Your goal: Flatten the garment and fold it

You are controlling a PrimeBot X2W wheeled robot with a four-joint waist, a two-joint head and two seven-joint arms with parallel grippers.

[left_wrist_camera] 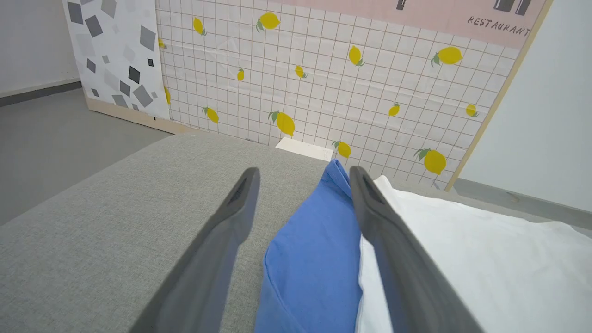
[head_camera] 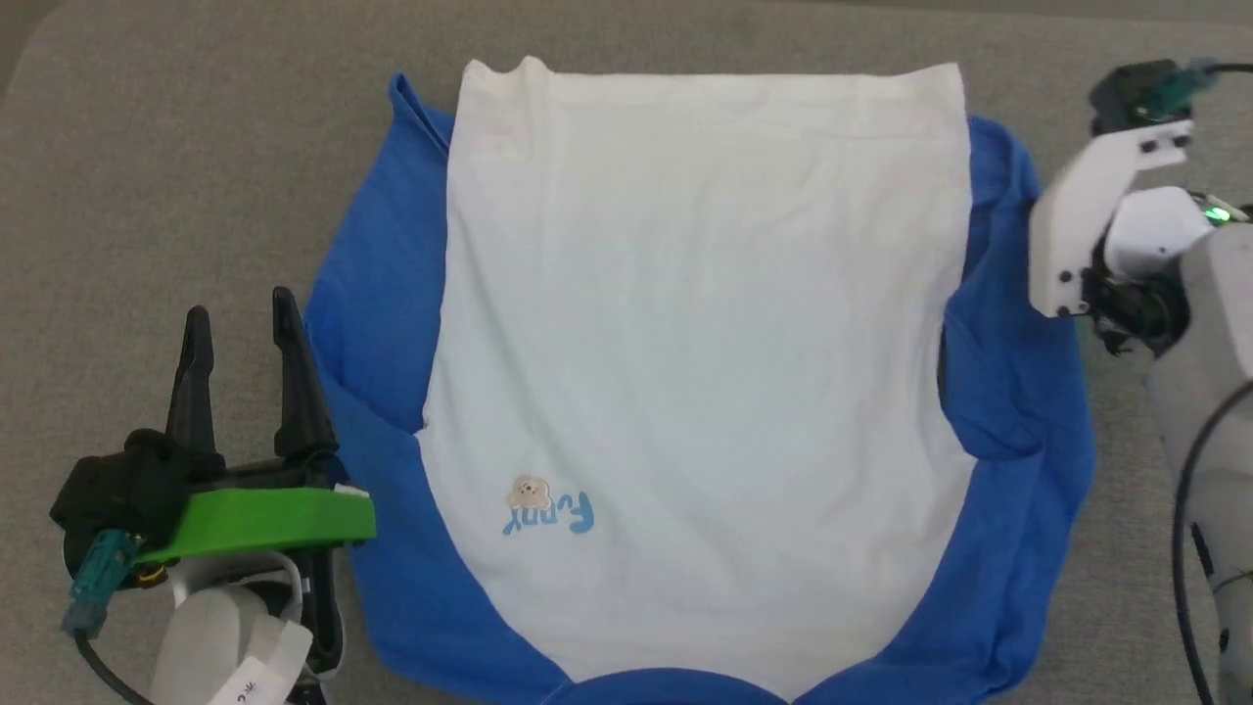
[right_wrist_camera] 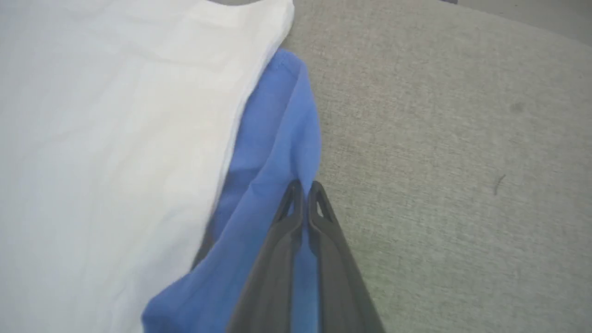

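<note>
The T-shirt [head_camera: 705, 343] lies spread front-up in the middle of a gray upholstered cushion [head_camera: 147, 147]. In the head view its white hem is at 12 o'clock and its blue neckband [head_camera: 675, 685] at 6 o'clock. A royal-blue sleeve bunches out on each side, the left sleeve [head_camera: 382, 294] at 9 o'clock and the right sleeve [head_camera: 1018, 392] at 3 o'clock. Small blue lettering with a tan figure [head_camera: 548, 507] sits on the white body at about 7 o'clock. The white body is mostly smooth, while both sleeves are creased and folded.

In the right wrist view the right gripper [right_wrist_camera: 303, 187] has its two dark fingers pressed together, tips pinched on the outer edge of the right sleeve, where blue cloth meets gray cushion. In the head view its pale wrist [head_camera: 1087, 225] shows at 2 o'clock.

The left gripper [head_camera: 240, 308] is at 8 o'clock, at the left sleeve's outer edge. Its fingers are spread wide, point toward 12 o'clock and hold nothing.

In the left wrist view, a tiled wall panel printed with lemons [left_wrist_camera: 347, 92] stands beyond the cushion.
</note>
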